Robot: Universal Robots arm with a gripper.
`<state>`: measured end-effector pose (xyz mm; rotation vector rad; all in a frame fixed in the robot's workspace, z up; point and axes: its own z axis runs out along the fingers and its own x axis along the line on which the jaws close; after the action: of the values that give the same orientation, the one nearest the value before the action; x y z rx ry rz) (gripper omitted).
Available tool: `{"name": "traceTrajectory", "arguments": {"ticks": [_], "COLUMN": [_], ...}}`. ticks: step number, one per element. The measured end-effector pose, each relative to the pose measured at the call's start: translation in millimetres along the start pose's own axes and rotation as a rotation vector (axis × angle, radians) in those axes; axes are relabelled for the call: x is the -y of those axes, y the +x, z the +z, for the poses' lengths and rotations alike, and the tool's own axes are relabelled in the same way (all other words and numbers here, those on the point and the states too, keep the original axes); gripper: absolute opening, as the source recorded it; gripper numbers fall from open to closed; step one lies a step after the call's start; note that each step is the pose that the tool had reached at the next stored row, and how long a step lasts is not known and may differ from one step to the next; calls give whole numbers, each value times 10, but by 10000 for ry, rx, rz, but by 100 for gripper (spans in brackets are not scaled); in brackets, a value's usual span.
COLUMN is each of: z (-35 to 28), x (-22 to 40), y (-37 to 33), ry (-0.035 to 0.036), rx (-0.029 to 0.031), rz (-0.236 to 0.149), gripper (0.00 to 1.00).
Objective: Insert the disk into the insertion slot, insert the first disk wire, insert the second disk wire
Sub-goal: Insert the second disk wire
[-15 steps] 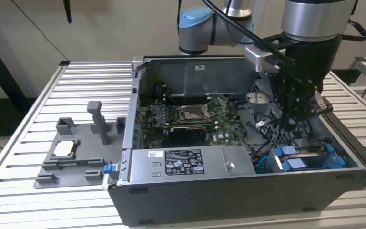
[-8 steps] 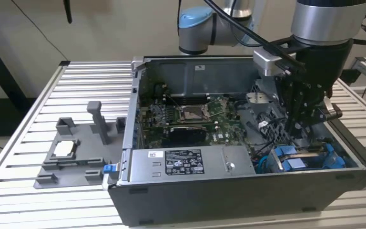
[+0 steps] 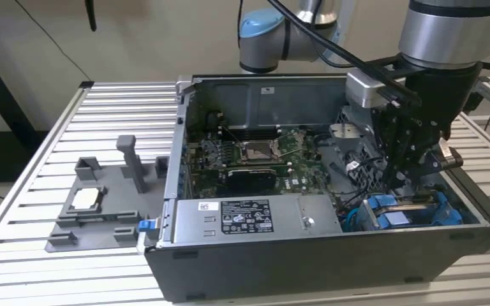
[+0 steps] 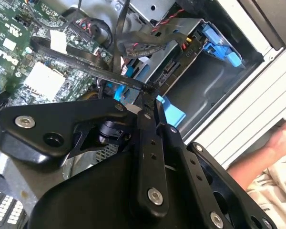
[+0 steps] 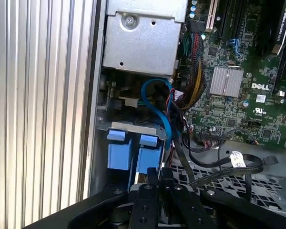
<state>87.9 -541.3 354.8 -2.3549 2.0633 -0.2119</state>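
Claw (image 5: pixel 155 174) fingers pinched together, just above disk (image 5: pixel 133 155) seated in drive bay

Hidden behind the black arm head in the exterior view: only a small part of the blue-framed silver-grey disk (image 3: pixel 395 215). Cut off by the second wrist view's edge: a person's hand (image 4: pixel 282 138).

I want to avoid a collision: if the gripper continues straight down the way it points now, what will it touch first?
Probably the blue carrier tabs in the drive bay, directly ahead of the gripper; depth is unclear, so the black cable might touch first.
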Motion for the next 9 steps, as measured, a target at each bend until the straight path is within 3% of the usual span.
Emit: {"name": "traceTrajectory", "arguments": {"ticks": [9], "z": [66], "x": [107], "y": [64], "ry": [-188], "rx": [70], "rz": [-11], "gripper": [15]}}
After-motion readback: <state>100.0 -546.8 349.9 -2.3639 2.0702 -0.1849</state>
